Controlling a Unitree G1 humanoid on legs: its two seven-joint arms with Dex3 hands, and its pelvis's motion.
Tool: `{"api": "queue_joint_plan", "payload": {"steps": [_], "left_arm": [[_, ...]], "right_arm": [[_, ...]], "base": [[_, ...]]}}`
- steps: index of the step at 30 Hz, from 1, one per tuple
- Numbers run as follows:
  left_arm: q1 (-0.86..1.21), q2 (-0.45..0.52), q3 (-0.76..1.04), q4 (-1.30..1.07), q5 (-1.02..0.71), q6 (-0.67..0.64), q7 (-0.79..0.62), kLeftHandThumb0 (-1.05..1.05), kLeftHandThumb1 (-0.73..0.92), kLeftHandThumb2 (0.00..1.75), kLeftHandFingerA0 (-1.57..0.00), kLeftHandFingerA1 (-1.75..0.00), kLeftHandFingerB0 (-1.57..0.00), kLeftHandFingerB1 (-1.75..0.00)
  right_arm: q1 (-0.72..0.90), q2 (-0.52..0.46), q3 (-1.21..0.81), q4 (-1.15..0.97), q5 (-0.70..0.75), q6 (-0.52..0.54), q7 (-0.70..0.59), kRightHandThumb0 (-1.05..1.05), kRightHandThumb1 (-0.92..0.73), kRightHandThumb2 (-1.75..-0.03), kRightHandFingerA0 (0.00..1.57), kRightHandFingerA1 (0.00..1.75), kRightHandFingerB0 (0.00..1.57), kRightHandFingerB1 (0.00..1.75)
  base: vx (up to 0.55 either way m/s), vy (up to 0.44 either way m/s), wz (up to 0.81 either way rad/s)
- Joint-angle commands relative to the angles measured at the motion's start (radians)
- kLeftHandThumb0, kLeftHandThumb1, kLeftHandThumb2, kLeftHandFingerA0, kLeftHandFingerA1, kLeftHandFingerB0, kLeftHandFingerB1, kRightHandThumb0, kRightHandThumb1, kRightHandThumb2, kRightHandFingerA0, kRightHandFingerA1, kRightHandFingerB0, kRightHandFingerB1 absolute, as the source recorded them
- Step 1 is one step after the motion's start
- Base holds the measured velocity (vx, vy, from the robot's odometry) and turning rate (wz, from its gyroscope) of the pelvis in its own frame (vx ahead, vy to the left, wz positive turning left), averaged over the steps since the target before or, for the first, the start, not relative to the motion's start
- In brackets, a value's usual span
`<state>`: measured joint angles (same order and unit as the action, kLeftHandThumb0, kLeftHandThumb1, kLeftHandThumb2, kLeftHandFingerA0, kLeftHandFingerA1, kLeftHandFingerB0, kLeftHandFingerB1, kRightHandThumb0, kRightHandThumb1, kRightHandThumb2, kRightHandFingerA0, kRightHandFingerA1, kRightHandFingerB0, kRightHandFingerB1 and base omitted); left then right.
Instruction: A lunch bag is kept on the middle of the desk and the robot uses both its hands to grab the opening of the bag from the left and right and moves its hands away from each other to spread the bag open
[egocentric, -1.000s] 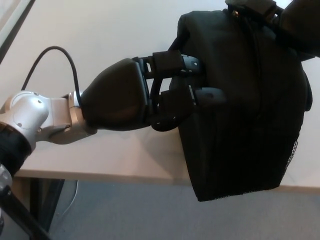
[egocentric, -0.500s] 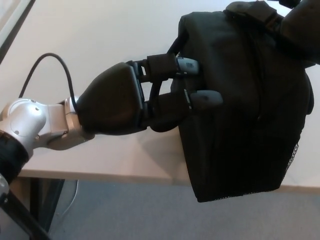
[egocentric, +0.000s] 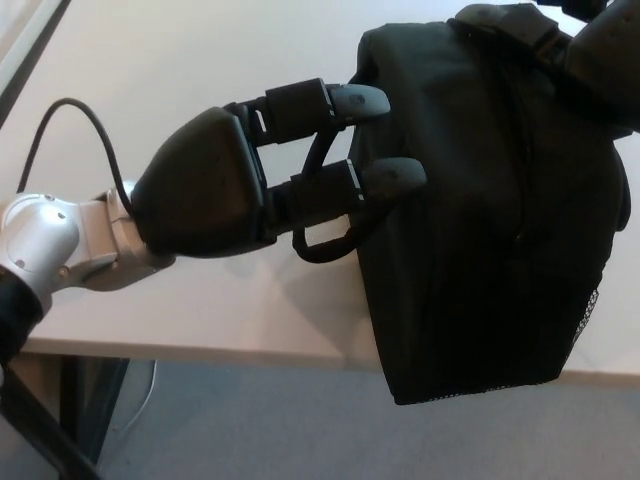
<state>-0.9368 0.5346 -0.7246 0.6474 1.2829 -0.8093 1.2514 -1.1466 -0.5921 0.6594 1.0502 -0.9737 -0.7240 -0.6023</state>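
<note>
my left hand sits closest, its fingers apart and resting on the left side of the lunch bag, gripping nothing yet. the bag hangs over the worktop edge. my right hand touches its far top; i cannot tell its grip.

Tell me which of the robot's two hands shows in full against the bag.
The left hand: its whole palm and two extended fingers show at the lunch bag's left side. The right hand is cut off at the top-right corner.
</note>
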Motion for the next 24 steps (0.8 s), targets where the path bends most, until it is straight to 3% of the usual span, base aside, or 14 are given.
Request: {"api": "queue_joint_plan", "payload": {"steps": [1, 6, 8, 15, 16, 17, 20, 21, 24], "left_arm": [[-0.016, 0.028, 0.009, -0.012, 0.019, 0.047, 0.014, -0.05, 0.57, 0.60, -0.44, -0.35, -0.31, -0.32], [-0.023, 0.022, 0.004, -0.004, 0.015, 0.052, 0.021, -0.02, 0.56, 0.62, -0.45, -0.36, -0.31, -0.33], [-0.017, 0.018, 0.000, -0.010, 0.017, 0.062, 0.007, -0.04, 0.57, 0.61, -0.42, -0.36, -0.27, -0.32], [-0.009, 0.000, -0.020, -0.018, 0.027, 0.071, 0.003, -0.07, 0.60, 0.58, -0.43, -0.34, -0.27, -0.30], [-0.012, -0.006, -0.024, -0.012, 0.028, 0.068, 0.011, -0.11, 0.59, 0.59, -0.40, -0.34, -0.27, -0.31], [-0.017, -0.012, -0.027, -0.007, 0.028, 0.067, 0.016, -0.06, 0.60, 0.58, -0.41, -0.33, -0.29, -0.31], [-0.024, -0.023, -0.031, 0.000, 0.029, 0.066, 0.025, -0.05, 0.61, 0.59, -0.41, -0.34, -0.30, -0.31], [-0.025, -0.027, -0.032, 0.002, 0.030, 0.070, 0.024, -0.03, 0.59, 0.61, -0.39, -0.34, -0.30, -0.32], [-0.029, -0.042, -0.042, 0.007, 0.043, 0.093, 0.043, -0.03, 0.59, 0.60, -0.40, -0.35, -0.31, -0.32]], "right_arm": [[0.020, -0.009, 0.004, 0.009, -0.010, 0.000, -0.009, -0.42, -0.47, -0.65, 0.18, 0.37, 0.12, 0.33], [0.014, 0.000, 0.009, 0.020, -0.014, 0.006, -0.016, -0.37, -0.54, -0.57, 0.22, 0.33, 0.12, 0.26], [0.013, 0.004, 0.009, 0.016, -0.013, 0.005, -0.016, -0.42, -0.45, -0.65, 0.18, 0.38, 0.13, 0.34], [0.014, 0.007, 0.012, 0.010, -0.012, 0.004, -0.004, -0.42, -0.49, -0.65, 0.16, 0.37, 0.13, 0.33], [0.015, 0.008, 0.008, 0.012, -0.004, 0.001, 0.009, -0.37, -0.56, -0.58, 0.19, 0.31, 0.13, 0.26], [0.016, 0.009, 0.008, 0.013, -0.003, 0.003, 0.010, -0.42, -0.49, -0.65, 0.16, 0.36, 0.12, 0.33], [0.019, 0.011, 0.007, 0.016, -0.003, 0.002, 0.001, -0.36, -0.55, -0.57, 0.21, 0.32, 0.14, 0.27], [0.019, 0.010, 0.006, 0.014, -0.001, 0.001, 0.005, -0.41, -0.49, -0.65, 0.16, 0.36, 0.13, 0.33], [0.020, 0.009, 0.004, 0.008, 0.002, 0.001, 0.016, -0.41, -0.49, -0.65, 0.16, 0.36, 0.13, 0.33]], "base": [[0.00, 0.000, 0.00], [0.00, 0.000, 0.00], [0.00, 0.000, 0.00], [0.00, 0.000, 0.00], [0.00, 0.000, 0.00], [0.00, 0.000, 0.00], [0.00, 0.000, 0.00], [0.00, 0.000, 0.00], [0.00, 0.000, 0.00]]}}
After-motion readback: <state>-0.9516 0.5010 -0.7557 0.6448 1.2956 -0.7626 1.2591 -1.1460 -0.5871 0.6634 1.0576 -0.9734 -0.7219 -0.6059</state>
